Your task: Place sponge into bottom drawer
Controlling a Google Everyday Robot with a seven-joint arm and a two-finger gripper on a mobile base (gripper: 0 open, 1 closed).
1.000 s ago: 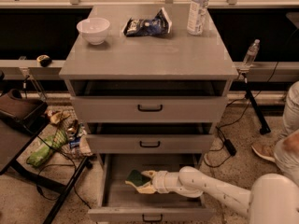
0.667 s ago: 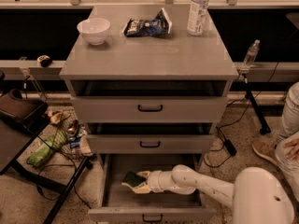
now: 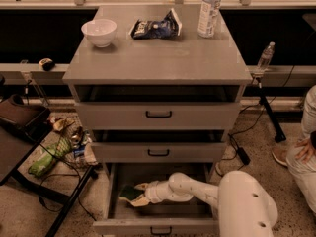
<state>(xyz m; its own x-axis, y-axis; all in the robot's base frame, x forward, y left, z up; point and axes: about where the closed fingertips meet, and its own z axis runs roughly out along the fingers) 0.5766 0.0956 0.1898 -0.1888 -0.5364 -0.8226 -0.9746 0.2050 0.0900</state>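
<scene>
One drawer is pulled out nearest the camera: the bottom drawer (image 3: pixel 123 227), a deep grey box with a black bar handle (image 3: pixel 159 230) on its front panel. Inside it, toward the left, the gripper (image 3: pixel 140 194) sits low over the drawer floor, and its two pale fingers are clamped on the sponge (image 3: pixel 129 193), one above and one below. The sponge shows a dark green face with pale yellow foam at its lower edge, and it is within the drawer's walls; whether it touches the floor cannot be told. The white arm (image 3: pixel 197 191) reaches in from the lower right, over the drawer's right part. Above, the middle drawer (image 3: pixel 123 152) and the top drawer (image 3: pixel 113 115) are each slightly ajar, both with black handles. On the cabinet top (image 3: pixel 158 63) stand a white bowl (image 3: pixel 99 32) at the left, a dark snack bag (image 3: pixel 155 27) in the middle and a clear water bottle (image 3: pixel 209 11) at the right, well apart from each other. Farther right, a smaller bottle (image 3: pixel 265 58) stands on the ledge behind.
</scene>
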